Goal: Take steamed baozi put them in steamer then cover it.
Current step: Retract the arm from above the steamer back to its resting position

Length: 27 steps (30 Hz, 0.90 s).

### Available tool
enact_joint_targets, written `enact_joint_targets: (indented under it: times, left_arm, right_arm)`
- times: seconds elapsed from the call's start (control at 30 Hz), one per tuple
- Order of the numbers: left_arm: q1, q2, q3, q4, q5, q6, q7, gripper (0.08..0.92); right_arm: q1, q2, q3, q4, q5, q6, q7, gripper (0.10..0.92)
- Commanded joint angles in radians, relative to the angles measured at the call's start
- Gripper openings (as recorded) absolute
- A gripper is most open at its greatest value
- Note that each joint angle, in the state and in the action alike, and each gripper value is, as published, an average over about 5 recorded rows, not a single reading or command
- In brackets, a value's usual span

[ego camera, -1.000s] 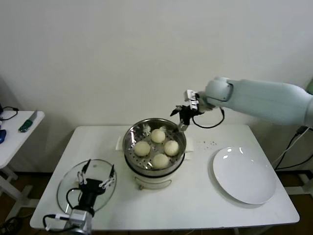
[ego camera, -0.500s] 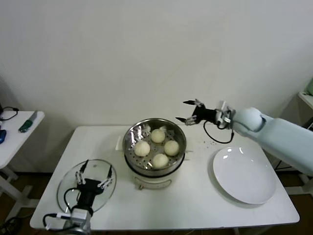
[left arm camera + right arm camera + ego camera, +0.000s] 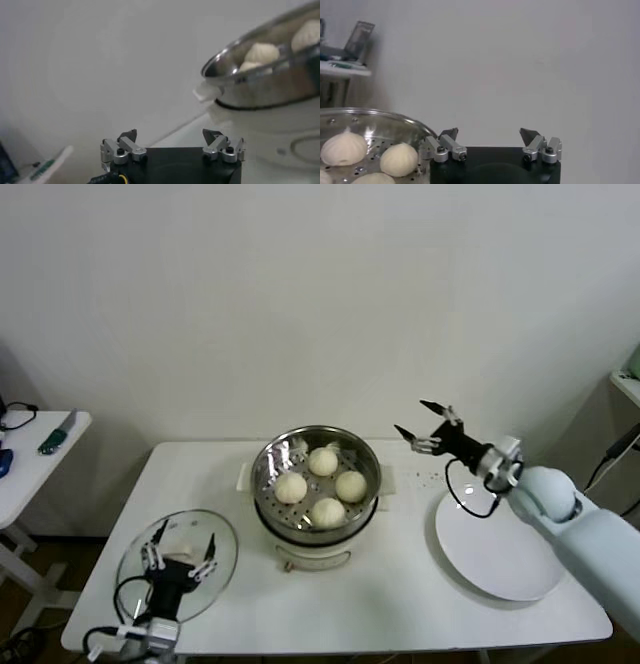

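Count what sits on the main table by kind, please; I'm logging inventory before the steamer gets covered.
Steamed baozi, all in the steamer: 4
Steamer: 1
Glass lid, on the table beside the steamer: 1
White plate, bare: 1
Total: 7

Four baozi [image 3: 321,484] in steamer [image 3: 316,514], plate [image 3: 500,549] right.

Right hand [image 3: 426,428] raised at table's right, fingers spread, empty; left hand [image 3: 178,555] low, likewise agape
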Motion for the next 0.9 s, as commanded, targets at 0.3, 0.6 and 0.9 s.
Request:
enact_joint_targets:
  times: [0.3,0.6,0.9]
  left_arm:
    - [0.064,0.027,-0.062,0.162,0.857,-0.048,-0.041,0.823]
    - [-0.064,-0.001,-0.056,0.327,0.966,-0.091,-0.082,0.823]
    - [-0.162,-0.013,-0.069,0.454,0.999,-0.101,-0.071,0.823]
  right_arm:
    - [-0.635,0.286,0.678,0.088,-0.154,0.003,-0.048,0.823]
    - [-0.665,0.328,0.696,0.069,-0.197,0.002,-0.047,0.823]
    - [-0.680,0.346,0.710,0.064,-0.237,0.002,-0.051,0.823]
